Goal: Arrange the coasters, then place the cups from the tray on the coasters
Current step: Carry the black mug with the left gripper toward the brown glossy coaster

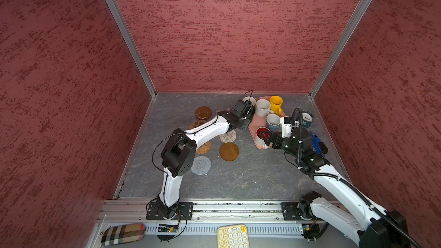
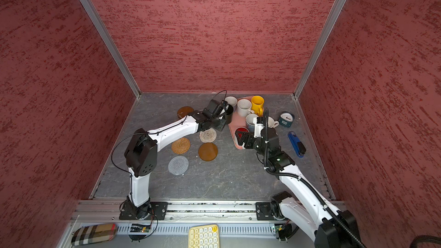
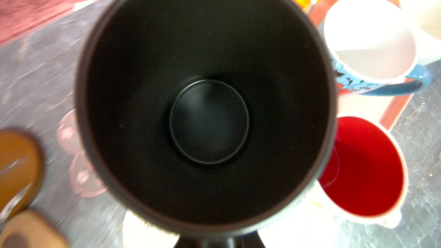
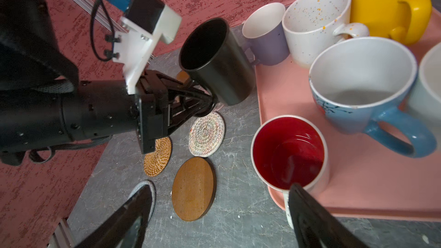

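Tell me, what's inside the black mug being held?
Nothing: the left wrist view looks into the black mug, showing only bare dark walls and bottom. What lies under it is covered.

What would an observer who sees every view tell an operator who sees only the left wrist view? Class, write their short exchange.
Operator: My view is filled by the inside of the black mug. Is it gripped?
Observer: Yes. The left gripper is shut on its handle.
Operator: Where is the other arm?
Observer: The right gripper is open beside the red-lined mug, which stands on the tray.
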You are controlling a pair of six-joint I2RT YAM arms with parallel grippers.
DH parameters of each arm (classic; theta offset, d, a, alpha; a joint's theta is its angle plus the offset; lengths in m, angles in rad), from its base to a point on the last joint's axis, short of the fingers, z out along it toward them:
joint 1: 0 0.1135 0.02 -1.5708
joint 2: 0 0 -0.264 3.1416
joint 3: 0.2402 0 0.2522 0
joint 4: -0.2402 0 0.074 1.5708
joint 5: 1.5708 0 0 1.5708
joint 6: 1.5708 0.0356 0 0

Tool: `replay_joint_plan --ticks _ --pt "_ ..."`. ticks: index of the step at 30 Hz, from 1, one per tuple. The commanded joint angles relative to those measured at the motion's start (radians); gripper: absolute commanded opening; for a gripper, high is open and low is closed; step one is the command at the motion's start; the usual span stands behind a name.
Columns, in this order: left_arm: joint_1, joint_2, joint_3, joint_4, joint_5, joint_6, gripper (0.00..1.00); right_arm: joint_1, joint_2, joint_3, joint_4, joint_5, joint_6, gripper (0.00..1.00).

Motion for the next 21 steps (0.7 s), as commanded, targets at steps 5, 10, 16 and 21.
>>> replay_joint_plan --ticks 5,10,16,21 --pt "0.061 -0.188 -0.148 0.118 -0.054 -0.074 0.0 0.051 0.087 0.023 0.076 -0.031 0.035 0.9" --pt "0.115 -0.272 -0.243 0.121 -0.057 -0.088 0.0 0.112 0.186 0.067 0.133 -0.017 0.035 0.9" --pt "0.186 -0.321 -0.309 0.12 -0.07 -0.095 0.0 0.168 0.33 0.153 0.183 -0.011 0.017 0.91" --pt "0.233 -0.306 -0.318 0.12 -0.092 -0.093 0.0 0.188 0.431 0.221 0.216 -0.023 0.011 0.91"
